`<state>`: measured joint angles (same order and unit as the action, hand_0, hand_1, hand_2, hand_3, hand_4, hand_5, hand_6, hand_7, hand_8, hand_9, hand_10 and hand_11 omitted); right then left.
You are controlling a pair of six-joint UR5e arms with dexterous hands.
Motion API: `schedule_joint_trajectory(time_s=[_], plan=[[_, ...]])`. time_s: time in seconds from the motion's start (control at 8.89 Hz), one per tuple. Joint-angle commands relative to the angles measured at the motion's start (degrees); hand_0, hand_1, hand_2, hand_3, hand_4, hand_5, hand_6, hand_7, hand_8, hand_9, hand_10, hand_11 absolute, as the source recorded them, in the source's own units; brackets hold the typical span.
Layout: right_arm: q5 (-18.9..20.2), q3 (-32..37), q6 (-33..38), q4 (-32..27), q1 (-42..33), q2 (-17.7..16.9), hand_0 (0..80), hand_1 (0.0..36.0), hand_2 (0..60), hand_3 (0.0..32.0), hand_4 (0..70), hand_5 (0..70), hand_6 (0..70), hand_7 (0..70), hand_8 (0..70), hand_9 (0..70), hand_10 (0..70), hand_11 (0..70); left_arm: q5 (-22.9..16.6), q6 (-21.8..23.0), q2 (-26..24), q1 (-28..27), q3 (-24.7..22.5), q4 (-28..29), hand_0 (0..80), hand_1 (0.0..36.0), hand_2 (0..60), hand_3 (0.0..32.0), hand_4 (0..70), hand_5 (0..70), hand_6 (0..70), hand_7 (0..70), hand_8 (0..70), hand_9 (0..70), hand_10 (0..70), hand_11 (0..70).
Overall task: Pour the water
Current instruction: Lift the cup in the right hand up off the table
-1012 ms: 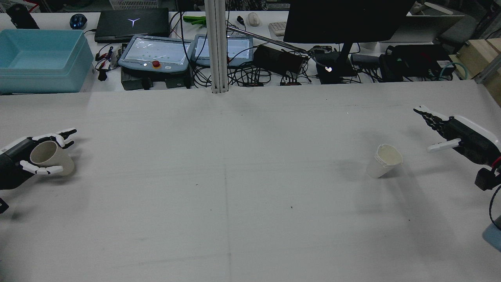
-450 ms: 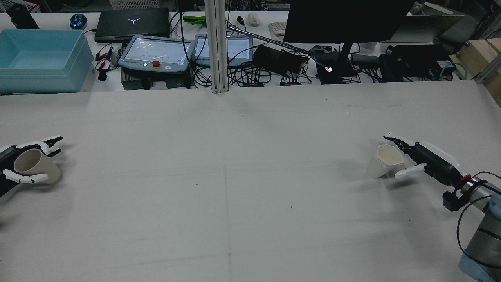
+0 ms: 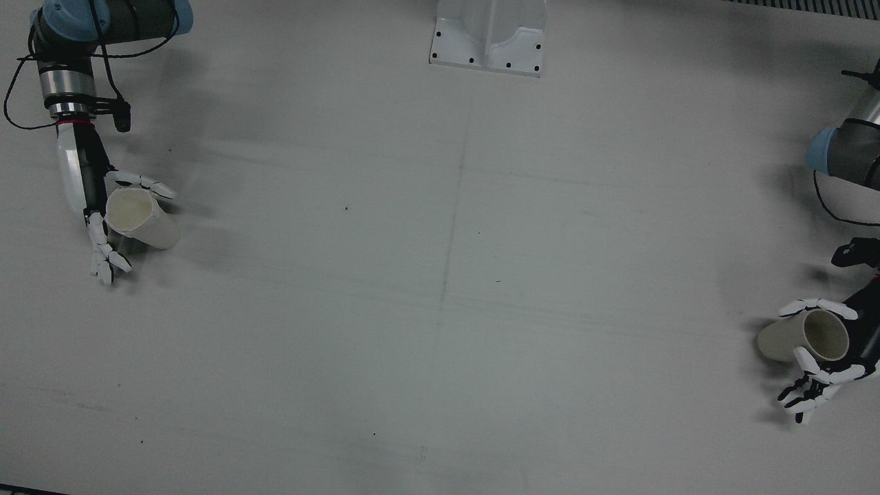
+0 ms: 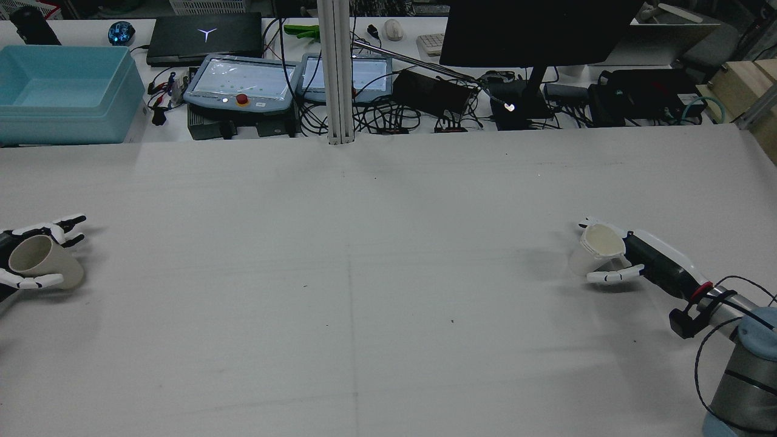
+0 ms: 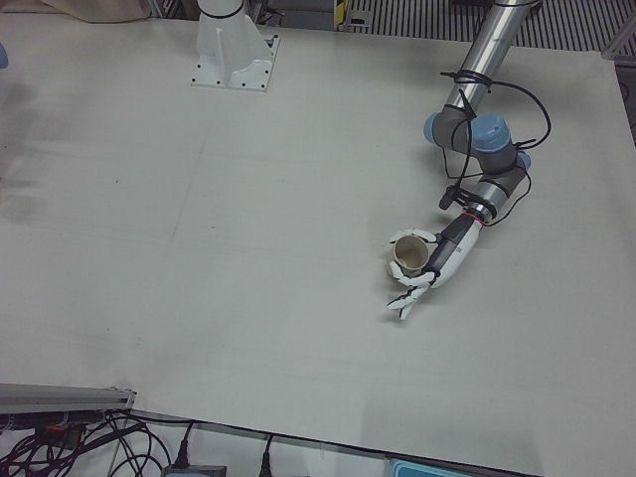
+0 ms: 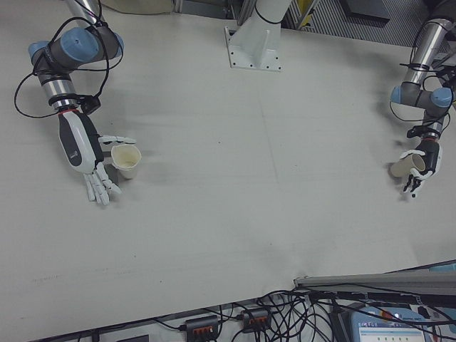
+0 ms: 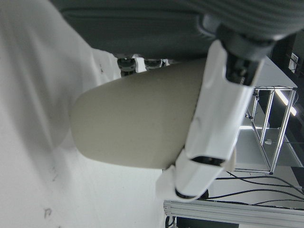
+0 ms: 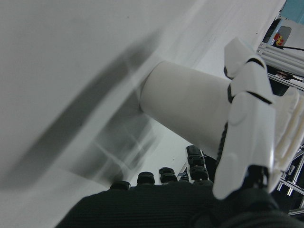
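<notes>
A white cup [image 3: 141, 220] stands on the table; it also shows in the rear view [image 4: 598, 246]. My right hand [image 3: 96, 220] is open around it, with its thumb on one side and its straight fingers on the other [image 4: 637, 261]. In the right hand view the cup [image 8: 190, 109] sits close to the palm. My left hand [image 3: 835, 364] is shut on a beige cup [image 3: 801, 337], tilted on its side, low over the table's left end [image 4: 42, 261]. In the left hand view the thumb [image 7: 213, 123] presses on the cup [image 7: 137, 123].
The white post base [image 3: 489, 34] stands at the middle of the robot's side. Beyond the far edge are a blue bin [image 4: 61, 91], teach pendants [image 4: 240, 82], cables and a monitor [image 4: 534, 30]. The two cups are at opposite ends of the table.
My right hand has moved in and down from the right edge until it is around the white cup. My left hand has carried the beige cup farther left.
</notes>
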<state>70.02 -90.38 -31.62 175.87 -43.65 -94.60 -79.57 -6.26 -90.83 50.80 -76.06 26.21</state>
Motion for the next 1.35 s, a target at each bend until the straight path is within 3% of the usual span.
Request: schedule_joint_trajectory(time_s=[0.0,0.11,0.22,0.34,0.45,0.56,0.67,0.9,1.01,1.12,1.24], plan=[[-9.77,-2.77,-0.29,0.0,6.62,0.03,56.6,31.9,44.5,0.0,0.1,24.0,0.0,13.3,4.2,3.6,0.0,2.1,0.12,0.02,1.79,0.0,0.04,1.48,80.0,36.0,60.0,0.0,55.2,70.0,8.0,17.7,3.3,2.2,5.9,12.7],[-12.77,-3.04,-0.29,0.0,9.0,0.03,58.2,35.5,60.0,0.0,9.4,26.5,0.0,17.6,5.3,6.1,2.4,6.7,0.12,0.02,1.97,0.09,0.04,1.65,80.0,36.0,60.0,0.0,55.3,70.0,8.2,17.8,3.3,2.2,5.9,12.7],[-15.94,-4.0,-0.29,0.18,10.68,0.03,61.9,36.0,60.0,0.0,18.9,32.0,5.7,24.2,7.2,9.9,5.1,10.9,0.12,0.02,2.58,0.0,0.04,2.0,80.0,36.0,60.0,0.0,55.3,70.0,8.2,17.9,3.6,2.4,6.0,12.9],[-18.23,-5.4,-0.29,0.79,11.39,0.03,76.8,36.0,60.0,0.0,27.9,44.1,16.4,35.3,14.2,19.2,10.6,19.3,0.64,0.1,2.68,0.0,-0.14,2.01,80.0,36.0,60.0,0.0,55.1,70.0,8.1,17.8,3.5,2.3,5.9,12.7],[-18.34,-8.03,-0.03,2.88,11.14,-0.06,80.0,36.0,60.0,0.0,31.1,58.6,28.7,47.4,24.3,32.2,18.6,31.7,0.65,0.1,2.59,0.0,-0.57,1.75,80.0,36.0,60.0,0.0,55.2,70.0,8.2,17.9,3.5,2.3,5.9,12.7],[-18.43,-12.58,0.41,5.77,10.44,-0.58,80.0,36.0,60.0,0.0,27.7,70.0,41.1,61.3,38.1,49.4,30.8,48.3,0.65,0.19,2.5,-0.08,-0.84,1.66,80.0,36.0,60.0,0.0,56.1,70.0,8.8,18.5,3.7,2.4,5.7,12.6],[-18.34,-16.28,1.37,9.11,8.17,-0.67,80.0,36.0,60.0,0.0,26.7,70.0,45.4,64.5,42.0,54.1,35.1,53.9,0.56,0.19,2.07,-0.09,-1.45,0.79,80.0,36.0,60.0,0.0,56.9,70.0,9.2,18.9,3.7,2.4,5.5,12.3],[-16.86,-23.23,5.93,16.84,0.28,-0.06,80.0,36.0,60.0,0.0,36.6,70.0,50.6,62.1,43.1,53.8,35.0,53.5,0.03,0.02,-0.38,-0.44,-4.95,-4.03,80.0,36.0,60.0,0.0,59.6,70.0,10.5,19.6,3.8,2.5,5.2,11.8],[-13.45,-27.17,6.3,21.31,-3.77,2.21,80.0,36.0,60.0,0.0,44.6,70.0,53.9,62.1,43.1,52.8,33.5,51.4,-0.06,-0.16,-3.62,-0.44,-5.5,-6.58,80.0,36.0,60.0,0.0,61.8,70.0,11.5,20.3,3.6,2.6,5.3,11.8],[-8.29,-27.56,6.22,28.58,-10.6,9.8,80.0,36.0,60.0,0.0,52.2,70.0,57.4,63.2,43.5,52.8,32.6,50.2,-0.06,-0.77,-6.96,-0.52,-6.72,-9.74,80.0,36.0,60.0,0.0,61.6,70.0,11.3,20.1,3.3,2.6,5.2,11.7],[-3.88,-27.48,5.87,33.61,-15.45,15.79,80.0,36.0,60.0,0.0,65.7,70.0,64.6,67.2,45.0,54.2,32.9,50.2,-0.06,-1.99,-9.25,-2.87,-8.47,-12.47,80.0,36.0,60.0,0.0,60.0,70.0,10.7,19.7,3.2,2.5,5.1,11.6]])
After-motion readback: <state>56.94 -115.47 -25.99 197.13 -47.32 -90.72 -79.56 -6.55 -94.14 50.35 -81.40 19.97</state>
